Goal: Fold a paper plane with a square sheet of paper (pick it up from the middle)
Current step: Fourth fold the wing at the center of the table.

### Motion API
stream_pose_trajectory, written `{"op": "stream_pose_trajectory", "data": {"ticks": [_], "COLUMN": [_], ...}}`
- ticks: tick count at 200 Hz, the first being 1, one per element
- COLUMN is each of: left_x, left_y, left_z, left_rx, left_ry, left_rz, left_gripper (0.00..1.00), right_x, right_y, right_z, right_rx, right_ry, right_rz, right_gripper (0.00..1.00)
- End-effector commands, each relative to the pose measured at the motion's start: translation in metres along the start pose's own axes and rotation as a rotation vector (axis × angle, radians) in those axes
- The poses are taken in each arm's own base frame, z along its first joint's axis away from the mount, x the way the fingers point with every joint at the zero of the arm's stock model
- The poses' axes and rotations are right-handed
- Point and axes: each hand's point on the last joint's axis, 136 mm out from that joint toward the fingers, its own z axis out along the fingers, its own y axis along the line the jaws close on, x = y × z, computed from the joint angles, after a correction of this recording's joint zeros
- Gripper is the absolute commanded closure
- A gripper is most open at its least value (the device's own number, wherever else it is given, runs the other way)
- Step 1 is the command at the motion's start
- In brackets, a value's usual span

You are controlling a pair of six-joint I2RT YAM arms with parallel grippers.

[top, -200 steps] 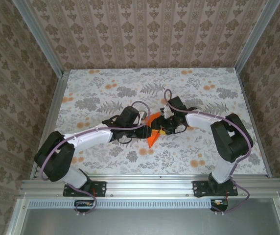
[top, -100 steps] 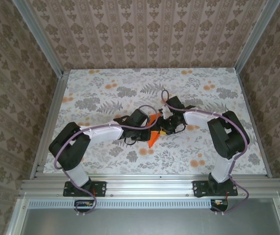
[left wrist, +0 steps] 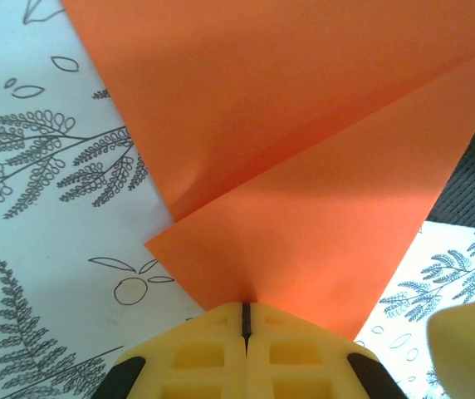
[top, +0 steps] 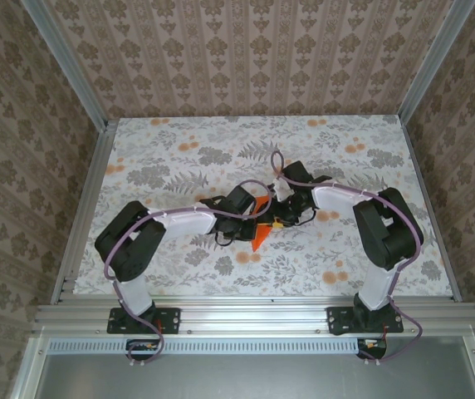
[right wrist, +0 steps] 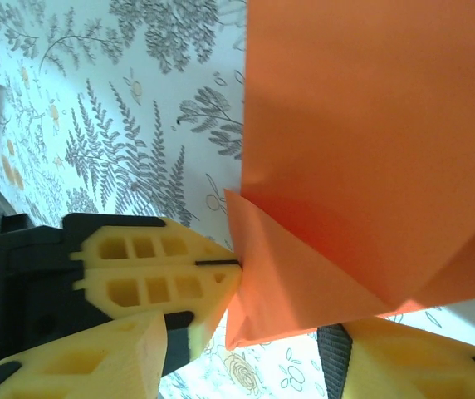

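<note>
The left jaws are shut. Their yellow fingertips point(left wrist: 208, 357) pinch the edge of one flap of the thin, bright orange sheet of paper point(left wrist: 304, 108), which is partly folded into overlapping flaps. The sheet lies near the middle of the floral-print table point(top: 163, 158), a little toward the near edge, between the two wrists. I cannot tell whether it rests on the surface or hangs just above it. On its right, the right jaws stand apart, with a yellow fingertip point(right wrist: 403, 353) on each side of the sheet's lower corner, and they do not clamp it.

The paper looks very light and limp. It will likely crease wherever it is pinched and could tear if the two arms pull against each other. Held by one edge alone, the rest will probably droop and swing. A doubled edge or an existing crease looks like the stiffer, safer place to hold.

The table's left, far and right edges are all well apart from the sheet, so there is open room on every side. The tight spot is between the wrists themselves, which crowd close around the paper.
</note>
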Motion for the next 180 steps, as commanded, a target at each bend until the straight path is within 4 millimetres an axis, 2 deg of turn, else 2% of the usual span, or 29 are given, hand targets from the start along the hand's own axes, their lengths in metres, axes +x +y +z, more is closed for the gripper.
{"op": "stream_pose_trajectory", "data": {"ticks": [1,57,96,100,132,159,180], "left_x": [-0.003,-0.001,-0.002,-0.002,-0.004,-0.003,0.001], "left_y": [-0.009,-0.013,-0.016,-0.016,-0.018,-0.018,-0.019], "left_z": [0.001,0.004,0.008,0.009,0.005,-0.001,-0.003], "left_rx": [0.028,0.054,0.073,0.073,0.079,0.072,0.053], "left_ry": [0.008,0.018,0.025,0.025,0.008,-0.008,-0.007], "left_rz": [0.036,0.048,0.057,0.058,0.06,0.062,0.081], "left_gripper": [1.0,1.0,1.0,1.0,1.0,0.87,0.76], "right_x": [0.0,-0.003,-0.005,0.0,0.001,0.001,0.0], "right_y": [-0.005,-0.017,-0.017,-0.02,-0.024,-0.024,-0.018], "right_z": [0.003,0.009,0.012,0.012,0.012,0.01,0.007], "right_rx": [0.025,0.084,0.078,0.087,0.111,0.12,0.098], "right_ry": [0.044,0.071,0.078,0.097,0.098,0.084,0.061], "right_rz": [-0.019,0.001,0.007,0.021,0.035,0.083,0.118], "right_gripper": [0.49,0.52,0.67,0.68,0.8,0.92,0.94]}}
